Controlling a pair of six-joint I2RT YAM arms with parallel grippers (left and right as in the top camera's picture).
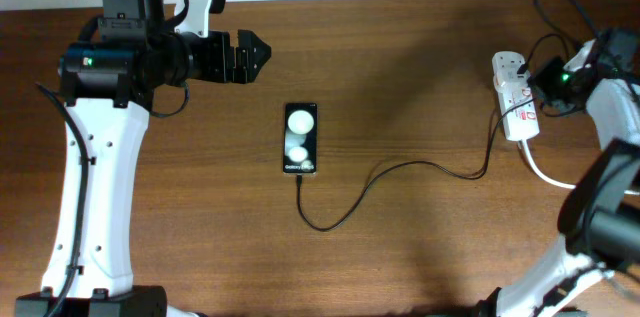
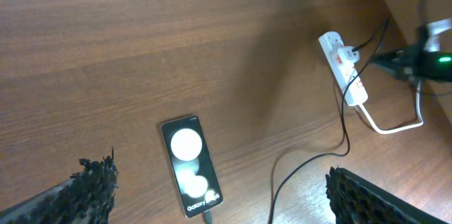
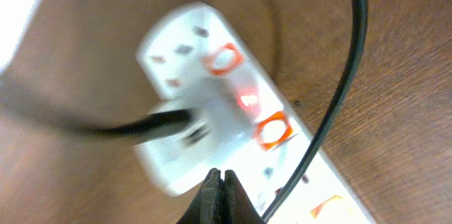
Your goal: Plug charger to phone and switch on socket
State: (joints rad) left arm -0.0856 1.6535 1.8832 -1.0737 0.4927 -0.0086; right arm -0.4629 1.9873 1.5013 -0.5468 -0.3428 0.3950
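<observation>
My right gripper (image 3: 219,187) is clenched tight and holds nothing. Its tips sit right at the edge of the socket (image 1: 515,102), close to an orange-rimmed switch (image 3: 272,131). My left gripper (image 1: 258,57) is wide open and holds nothing. It hangs well away from the phone (image 1: 300,139).

The phone lies flat in the middle of the worktop (image 1: 420,247), with its screen lit. The charger (image 1: 430,164) runs from the phone's bottom end across to the socket, and its tip looks plugged in. The close view is blurry, but I think a small red light (image 3: 247,100) glows on the socket, so it may be on already.

Here is what worries me. The switch is small, and my tips could slip off it. The socket is light, so a push from the side could slide it. That would tug the charger and pull the tip out of the phone. I could also press the wrong switch.
</observation>
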